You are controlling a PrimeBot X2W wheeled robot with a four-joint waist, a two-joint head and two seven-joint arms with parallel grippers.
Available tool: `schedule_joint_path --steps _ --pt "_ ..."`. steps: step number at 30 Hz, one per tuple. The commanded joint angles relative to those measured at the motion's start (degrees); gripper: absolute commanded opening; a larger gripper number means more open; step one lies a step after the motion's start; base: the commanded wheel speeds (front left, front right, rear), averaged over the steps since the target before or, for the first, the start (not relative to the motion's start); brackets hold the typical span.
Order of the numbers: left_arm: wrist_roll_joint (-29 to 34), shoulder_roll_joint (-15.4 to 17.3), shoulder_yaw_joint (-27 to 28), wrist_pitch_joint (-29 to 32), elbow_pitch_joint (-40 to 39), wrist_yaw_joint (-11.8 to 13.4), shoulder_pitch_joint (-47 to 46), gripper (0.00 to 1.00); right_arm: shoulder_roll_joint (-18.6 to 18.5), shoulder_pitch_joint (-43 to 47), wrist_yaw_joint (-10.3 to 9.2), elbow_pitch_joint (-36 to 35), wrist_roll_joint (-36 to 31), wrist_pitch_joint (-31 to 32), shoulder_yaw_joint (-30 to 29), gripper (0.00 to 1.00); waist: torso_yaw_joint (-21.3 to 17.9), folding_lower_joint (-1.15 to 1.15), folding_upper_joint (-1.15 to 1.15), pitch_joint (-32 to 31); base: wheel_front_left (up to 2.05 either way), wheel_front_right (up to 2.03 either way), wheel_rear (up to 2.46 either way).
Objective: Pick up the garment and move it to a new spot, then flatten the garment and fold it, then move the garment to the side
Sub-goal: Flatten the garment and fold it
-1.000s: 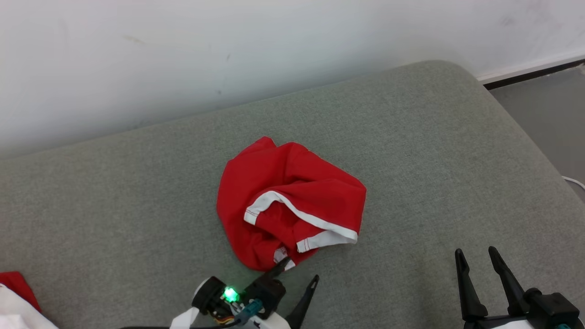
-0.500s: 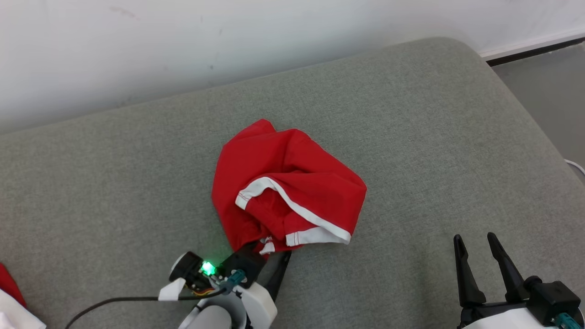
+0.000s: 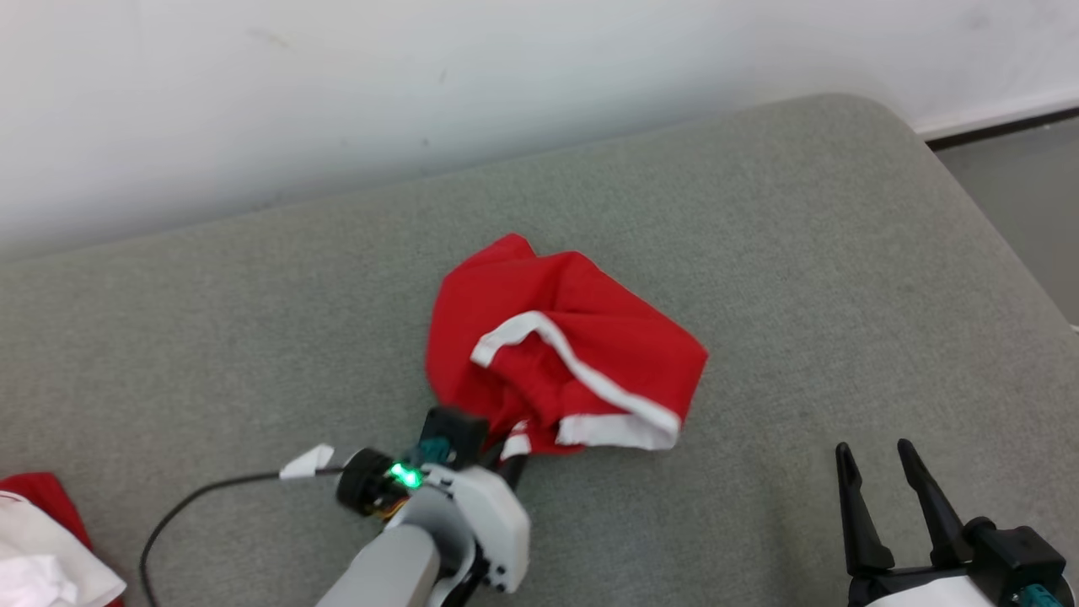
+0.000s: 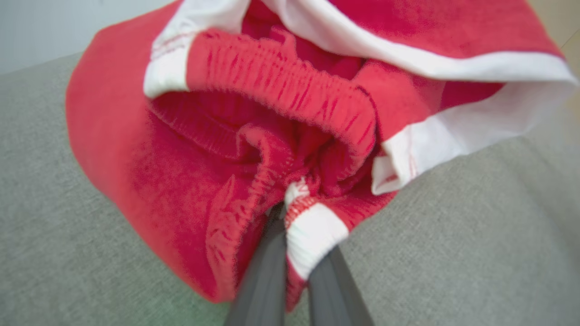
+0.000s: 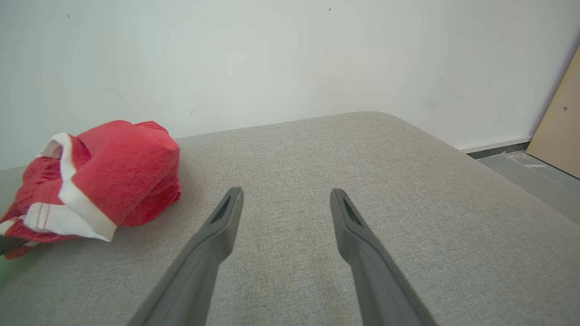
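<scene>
Left gripper (image 4: 294, 244) pinches only the red shorts' (image 3: 582, 337) trimmed edge, which may slip on lifting; right gripper (image 3: 874, 455) stands open.

The left gripper's (image 4: 284, 213) fingers (image 4: 265, 271) are showing blurred in the left wrist view, their tips disappearing under the garment's (image 4: 136, 154) white-banded fold; the garment is running off that view at 12 o'clock. In the head view, a red-and-white cloth (image 3: 38, 548) is being cut off at 8 o'clock, and the right gripper's (image 3: 872, 445) body at 5 o'clock.
</scene>
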Motion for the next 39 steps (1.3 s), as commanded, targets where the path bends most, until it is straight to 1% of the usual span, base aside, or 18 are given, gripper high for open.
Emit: schedule_joint_path --steps 1,5,6,8,11,13,15,19,23,26,32,35,39 --pt "-4.0 -0.2 -0.7 2.6 -3.7 -0.7 -0.3 0.00 0.0 0.7 -0.10 0.3 -0.3 0.0 0.3 1.00 1.0 0.00 0.00 -1.6 0.00 0.00 0.00" --pt "-12.9 -0.1 -3.6 10.8 -13.9 -1.1 -3.0 0.00 0.0 0.5 -0.10 0.7 -0.3 0.0 1.4 1.00 1.5 0.00 0.00 -3.2 0.00 0.00 0.00" --pt "-15.0 0.6 -4.0 13.0 -16.2 -1.0 -3.8 0.00 -0.1 0.5 -0.10 0.8 -0.2 0.0 1.6 1.00 1.5 0.00 0.00 -3.5 0.00 0.00 0.00" --pt "-19.0 2.0 -3.6 16.5 -20.4 -1.1 -5.5 0.00 -0.1 0.4 -0.10 1.1 0.0 0.0 1.9 1.00 1.4 0.00 0.00 -4.1 0.00 0.00 0.00" --pt "-24.4 2.5 -2.3 21.8 -24.7 -1.1 -7.9 0.00 -0.1 0.5 -0.10 1.5 0.3 0.0 2.4 1.00 0.8 0.00 0.00 -4.9 0.00 0.00 0.00" --pt "-27.8 2.2 -0.8 25.4 -26.1 -1.1 -9.4 0.00 -0.1 0.7 -0.10 1.6 0.5 0.0 2.5 1.00 0.1 0.00 0.00 -5.4 0.00 0.00 0.00" --pt "-30.4 2.2 0.8 28.4 -26.6 0.0 -11.1 0.00 -0.1 0.8 -0.10 1.7 0.8 0.0 2.7 1.00 -0.8 0.00 0.00 -5.8 0.00 0.00 0.00" --pt "-33.1 1.9 2.9 32.7 -26.0 2.5 -14.8 0.00 0.0 0.8 -0.10 1.9 1.1 0.0 3.3 1.00 -2.7 0.00 0.00 -6.1 0.00 0.00 0.00" --pt "-33.8 1.8 4.5 34.8 -24.2 4.9 -19.1 0.00 0.1 1.1 -0.10 1.9 1.5 0.0 3.5 1.00 -4.2 0.00 0.00 -6.2 0.00 0.00 0.00" --pt "-34.6 1.3 5.9 35.3 -22.8 7.1 -22.1 0.00 0.1 1.4 -0.10 2.0 1.7 0.0 3.5 1.00 -4.8 0.00 0.00 -6.0 0.00 0.00 0.00" --pt "-36.9 0.3 8.6 33.3 -21.0 11.3 -25.9 0.00 0.2 1.3 -0.10 2.1 1.7 0.0 2.9 1.00 -5.0 0.00 0.00 -5.8 0.00 0.00 0.00" --pt "-36.0 0.6 8.9 32.1 -20.0 12.5 -25.3 0.00 0.2 1.4 -0.10 1.9 1.5 0.0 2.3 1.00 -4.2 0.00 0.00 -5.8 0.00 0.00 0.00" --pt "-36.2 2.1 9.9 30.2 -18.2 13.3 -21.0 0.00 0.2 1.6 -0.10 1.6 1.2 0.0 1.8 1.00 -2.5 0.00 0.00 -5.7 0.00 0.00 0.00"
